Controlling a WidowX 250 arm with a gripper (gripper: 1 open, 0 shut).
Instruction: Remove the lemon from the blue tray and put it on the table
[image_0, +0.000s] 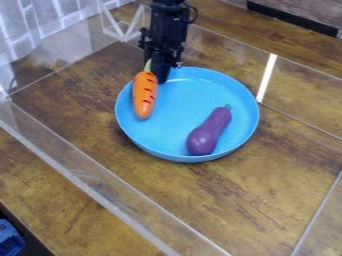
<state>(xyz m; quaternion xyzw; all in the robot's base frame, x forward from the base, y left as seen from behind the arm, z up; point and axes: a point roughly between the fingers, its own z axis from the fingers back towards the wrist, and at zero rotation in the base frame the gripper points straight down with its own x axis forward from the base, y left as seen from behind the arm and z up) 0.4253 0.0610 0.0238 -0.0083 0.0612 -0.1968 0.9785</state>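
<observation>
- Your table (74, 140) carries the blue tray (181, 155), with the carrot (144, 93) inside its left rim.
- Your gripper (159, 72) points straight down at the tray's far-left edge, fingers pinched narrow.
- The lemon isn't showing; it's possibly hidden between those fingers.

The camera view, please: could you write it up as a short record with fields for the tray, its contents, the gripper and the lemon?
tray: blue tray, round, on the table
contents: purple eggplant inside, right part; orange carrot lying inside the left rim
gripper: gripper pointing down at the tray's far-left rim, at the carrot's green top, shut
lemon: not clearly visible
held item: cannot tell
</observation>
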